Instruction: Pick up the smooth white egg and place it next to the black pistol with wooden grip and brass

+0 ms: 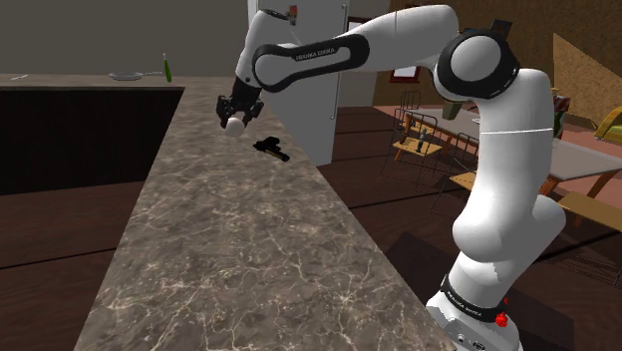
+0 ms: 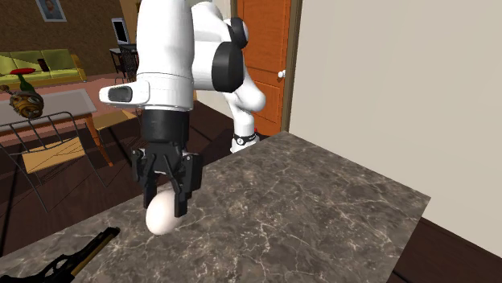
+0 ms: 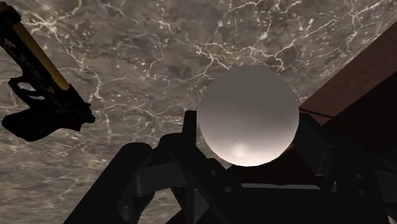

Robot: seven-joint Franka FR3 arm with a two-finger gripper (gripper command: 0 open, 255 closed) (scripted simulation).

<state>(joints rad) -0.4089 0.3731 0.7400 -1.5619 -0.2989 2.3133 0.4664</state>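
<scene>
A smooth white egg (image 2: pixel 160 214) hangs above the marble counter, clasped between the black fingers of my gripper (image 2: pixel 166 201). From the shoulder view the egg (image 1: pixel 235 123) and gripper (image 1: pixel 237 112) sit over the far part of the counter, just left of the black pistol (image 1: pixel 271 149) lying flat on the stone. In the wrist view the egg (image 3: pixel 249 117) is held between the fingers and the pistol (image 3: pixel 39 83), with a brass strip along its barrel, lies off to one side on the marble. The pistol (image 2: pixel 60 261) rests beside and below the egg in the second exterior view.
The brown marble counter (image 1: pixel 249 259) is long and narrow, with an edge dropping to wooden floor on the shoulder view's right. A dining table and chairs (image 1: pixel 429 140) stand beyond. An orange door (image 2: pixel 261 56) and a pale wall (image 2: pixel 386 88) are behind the counter.
</scene>
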